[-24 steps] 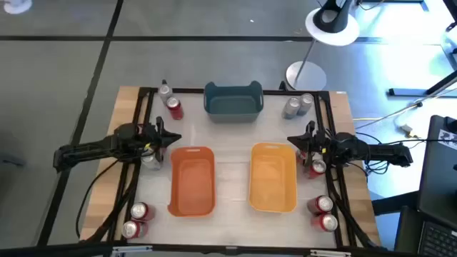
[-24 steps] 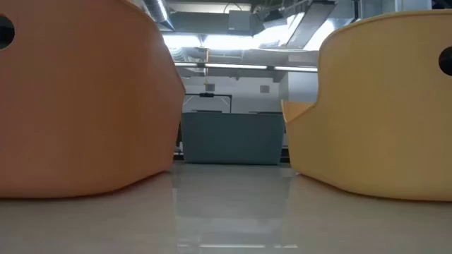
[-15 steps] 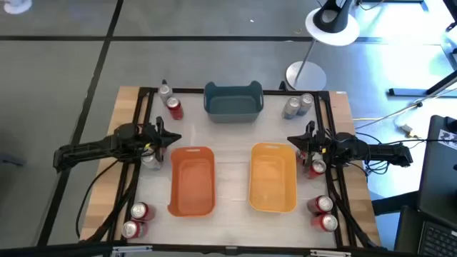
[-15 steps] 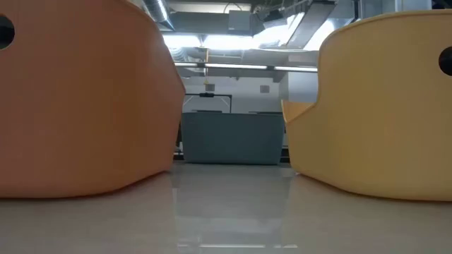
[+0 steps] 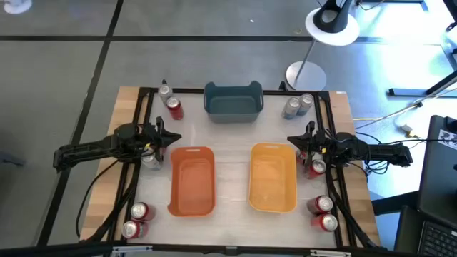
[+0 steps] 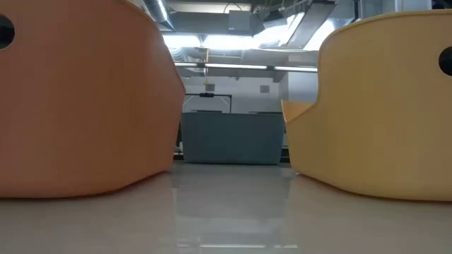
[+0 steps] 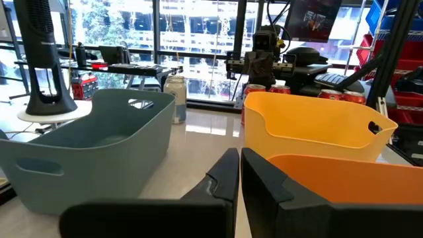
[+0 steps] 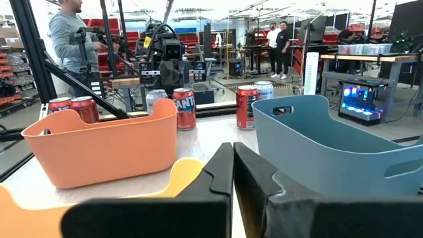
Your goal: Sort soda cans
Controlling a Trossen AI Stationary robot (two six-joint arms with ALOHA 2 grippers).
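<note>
Left gripper point(image 5: 173, 138): fingers point(image 7: 225, 175) together, empty; hung over the table's left side, just beside the orange bin's far left corner.
Right gripper point(image 5: 292, 141): fingers point(image 8: 221, 168) together, empty; hung over the right side, by the yellow bin's far right corner.
Table point(image 5: 232, 139): pale top, black frame along the edges.
Orange bin point(image 5: 192, 180): left of centre, nothing seen inside.
Yellow bin point(image 5: 273, 178): right of centre, beside the orange bin but apart from it, nothing seen inside.
Blue bin point(image 5: 233, 100): far edge, centred, nothing seen inside.
Cans, far left point(image 5: 171, 102): one silver, one red, left of the blue bin.
Cans, far right point(image 5: 298, 106): two silver, right of the blue bin.
Cans, near left point(image 5: 136, 220): two red, at the near left corner.
Cans, near right point(image 5: 323, 213): two red, at the near right corner.
Can, mid left point(image 5: 151, 158): silver, partly under the left arm.
Can, mid right point(image 5: 316, 167): red, partly under the right arm.
Person point(image 8: 66, 36): stood in the room beyond the table.
</note>
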